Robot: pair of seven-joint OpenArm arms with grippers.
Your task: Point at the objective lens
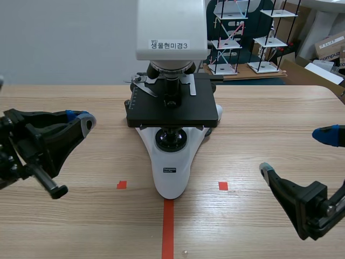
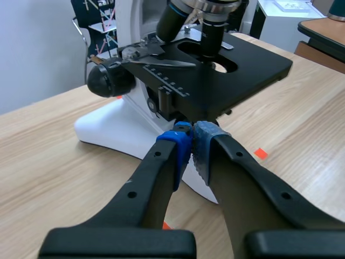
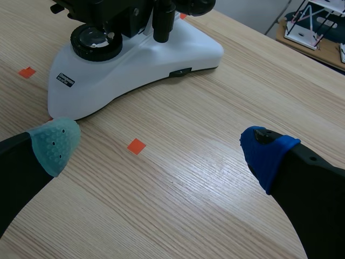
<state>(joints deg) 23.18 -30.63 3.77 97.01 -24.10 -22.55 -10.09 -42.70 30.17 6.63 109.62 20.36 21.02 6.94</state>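
Objective lens [image 1: 171, 90] hangs as a short dark barrel under the white head [image 1: 171, 27] of the microscope [image 1: 171, 178], just above the black stage [image 1: 172, 112], past the middle of the worktop [image 1: 259, 135]. Nearest us, our right arm [image 1: 304, 208] comes in low at the right. Its right jaws are released and wide apart, with one grey-green pad [image 3: 54, 143] and one blue pad [image 3: 267, 154] over bare wood and nothing between them. Our left arm [image 1: 32, 145] sits at the left, a little farther out. The left jaws are clenched on nothing, their one blue and one grey pad pressed together and aimed toward the stage's front edge, apart from the lens. Between the arms an orange-red tape strip [image 1: 168, 226] runs up to the microscope's white foot, with a small square mark [image 1: 122, 184] on either side. On the foot we see the round lamp window [image 1: 171, 140]. Behind the worktop stand wire racks [image 1: 232, 38] and cardboard boxes [image 1: 330, 47].
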